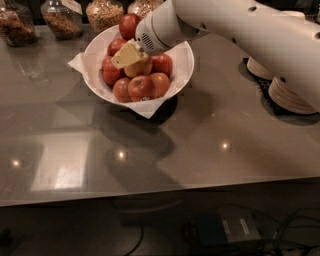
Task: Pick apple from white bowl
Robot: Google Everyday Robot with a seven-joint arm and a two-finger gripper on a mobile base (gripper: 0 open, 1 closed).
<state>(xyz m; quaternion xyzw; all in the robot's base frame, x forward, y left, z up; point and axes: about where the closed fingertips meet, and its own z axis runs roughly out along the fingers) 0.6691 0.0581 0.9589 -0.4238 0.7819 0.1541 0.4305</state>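
The white bowl (pixel 183 69), lined with a white napkin, stands at the back middle of the grey table and holds several apples. Most are dark red. The apple (pixel 142 68), paler and yellow-cream with a red blush, lies in the middle of the pile. My gripper (pixel 127 54) reaches in from the upper right on a white arm, and its cream-coloured tip rests on the upper left side of the pale apple. One dark red apple (pixel 129 24) sits high at the bowl's back rim, behind the gripper.
Several glass jars of grains (pixel 102 14) stand along the back edge at the left. Stacked tan disposable bowls (pixel 290 95) sit on a dark mat at the right. The table's front edge (pixel 160 192) runs across, with cables on the floor below.
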